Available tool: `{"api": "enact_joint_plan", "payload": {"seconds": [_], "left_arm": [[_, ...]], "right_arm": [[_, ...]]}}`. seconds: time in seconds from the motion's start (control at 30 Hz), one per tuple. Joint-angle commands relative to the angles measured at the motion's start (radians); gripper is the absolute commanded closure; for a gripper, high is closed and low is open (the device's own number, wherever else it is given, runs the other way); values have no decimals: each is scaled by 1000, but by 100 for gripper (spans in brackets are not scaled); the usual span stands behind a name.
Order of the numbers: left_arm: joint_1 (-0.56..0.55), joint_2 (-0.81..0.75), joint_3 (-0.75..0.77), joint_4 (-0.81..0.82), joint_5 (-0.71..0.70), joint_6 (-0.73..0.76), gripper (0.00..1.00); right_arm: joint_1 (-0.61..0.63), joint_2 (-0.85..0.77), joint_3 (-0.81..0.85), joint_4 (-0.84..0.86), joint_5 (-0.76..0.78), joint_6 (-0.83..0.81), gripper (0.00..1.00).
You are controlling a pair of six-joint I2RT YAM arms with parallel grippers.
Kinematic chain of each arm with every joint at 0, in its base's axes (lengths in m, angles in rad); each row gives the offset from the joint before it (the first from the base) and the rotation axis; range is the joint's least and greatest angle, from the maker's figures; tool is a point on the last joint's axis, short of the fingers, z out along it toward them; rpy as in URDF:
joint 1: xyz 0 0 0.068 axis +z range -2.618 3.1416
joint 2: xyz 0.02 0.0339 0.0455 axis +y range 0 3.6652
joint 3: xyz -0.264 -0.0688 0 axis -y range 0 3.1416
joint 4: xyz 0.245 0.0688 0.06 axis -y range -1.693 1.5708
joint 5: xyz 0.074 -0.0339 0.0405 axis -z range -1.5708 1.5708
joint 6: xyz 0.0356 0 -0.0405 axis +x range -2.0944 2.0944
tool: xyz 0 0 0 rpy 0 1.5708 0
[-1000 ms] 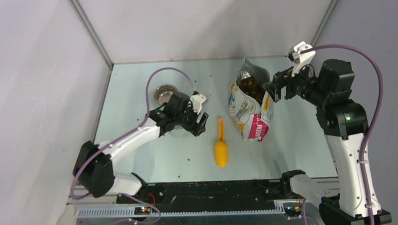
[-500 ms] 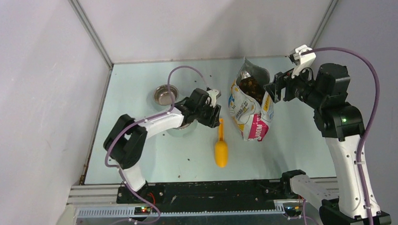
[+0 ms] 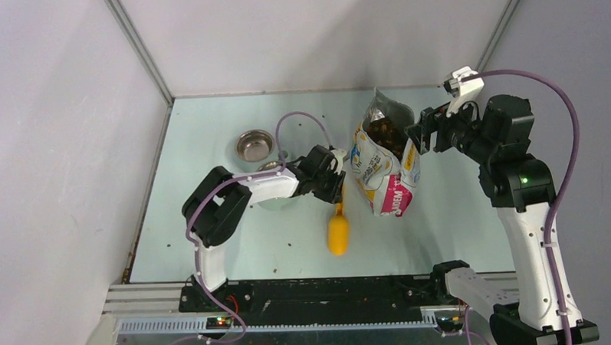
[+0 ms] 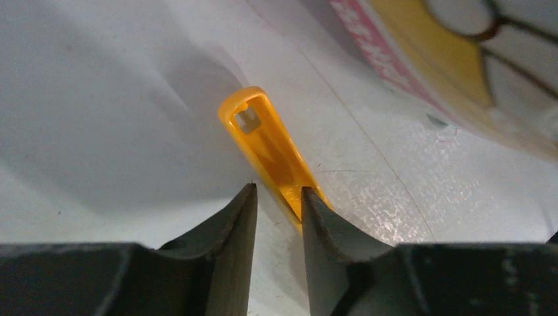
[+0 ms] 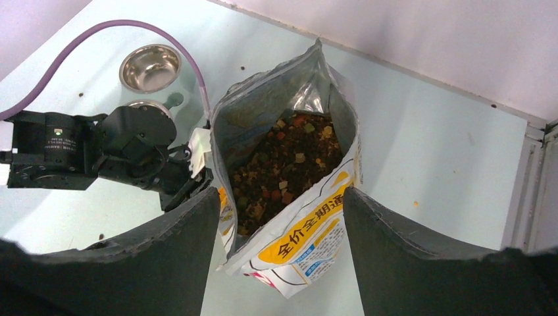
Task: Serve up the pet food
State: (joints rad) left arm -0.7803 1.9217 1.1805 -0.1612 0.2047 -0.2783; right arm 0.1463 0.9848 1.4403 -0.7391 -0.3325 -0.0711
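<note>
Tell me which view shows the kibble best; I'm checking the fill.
Right wrist view: it looks into the open bag at the pet food. Top external shows only a dark patch at the bag's mouth; left wrist shows none.

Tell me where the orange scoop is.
In the top view, the orange scoop lies left of the food bag, its handle at the left gripper.

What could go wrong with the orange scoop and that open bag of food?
1. The left gripper straddles only the thin handle of the scoop, off-centre, so it might twist or slip out.
2. The bag stands open close by; a bump could tip it and spill the pet food. The right gripper is open, not steadying it.
</note>
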Motion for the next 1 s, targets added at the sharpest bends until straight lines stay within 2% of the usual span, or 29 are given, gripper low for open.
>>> {"api": "enact_joint_plan", "payload": {"seconds": [0.0, 0.03, 0.07, 0.13, 0.17, 0.37, 0.47, 0.73, 0.87, 0.97], "left_arm": [[-15, 16, 24, 41, -8, 16, 73], [-16, 15, 21, 39, -13, 16, 78], [-15, 10, 22, 34, -25, 19, 88], [-7, -3, 23, 27, -42, 26, 98], [-5, -9, 24, 22, -46, 34, 99], [30, -160, -15, -3, -33, 80, 100], [85, -247, -19, -29, 13, 86, 100], [293, -507, 69, -205, 221, 178, 100], [352, -651, 96, -113, 317, 230, 100], [371, -690, 145, -67, 375, 241, 100]], "right_arm": [[-4, 15, -3, 59, 8, 14, 29], [-5, 18, -3, 63, 8, 14, 29], [-4, 21, -2, 64, 7, 14, 29], [-5, 24, 0, 69, 9, 14, 29], [-4, 26, 1, 71, 10, 14, 29], [-4, 44, 23, 79, 13, -6, 29], [-4, 67, 53, 64, -20, -27, 27], [-4, 125, 136, 45, -243, -23, 22], [12, 188, 176, 79, -405, 28, 27], [57, 252, 193, 141, -511, 52, 29]]}}
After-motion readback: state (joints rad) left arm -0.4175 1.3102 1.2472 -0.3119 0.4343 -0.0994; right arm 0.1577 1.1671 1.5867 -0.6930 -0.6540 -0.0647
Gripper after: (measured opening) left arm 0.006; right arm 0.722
